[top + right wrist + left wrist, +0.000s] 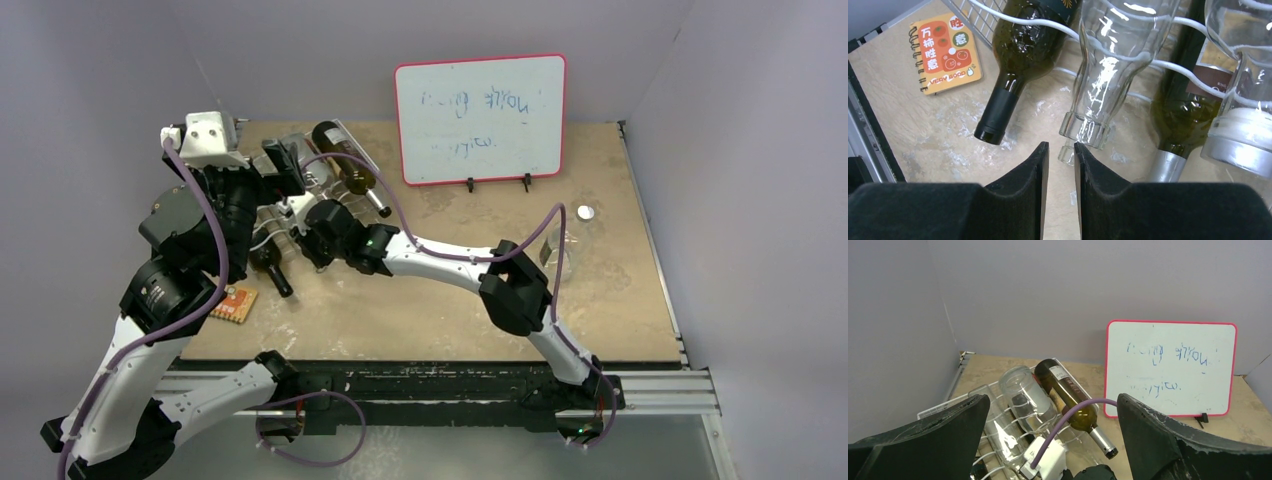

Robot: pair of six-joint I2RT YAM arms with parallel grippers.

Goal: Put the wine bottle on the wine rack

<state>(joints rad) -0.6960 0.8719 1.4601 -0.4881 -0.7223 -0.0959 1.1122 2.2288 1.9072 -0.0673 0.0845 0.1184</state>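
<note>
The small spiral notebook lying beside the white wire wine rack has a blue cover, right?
No, the small spiral notebook has an orange cover, not blue; the right wrist view shows it. It does lie beside the white wire wine rack.

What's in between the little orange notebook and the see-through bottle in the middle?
A dark bottle with a black cap lies between the orange notebook and the clear bottle, under the rack's white wire. The right wrist view shows it best.

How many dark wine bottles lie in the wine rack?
2. The black-capped bottle lies beside the notebook; the silver-capped bottle lies between clear bottles. Others may be hidden.
</note>
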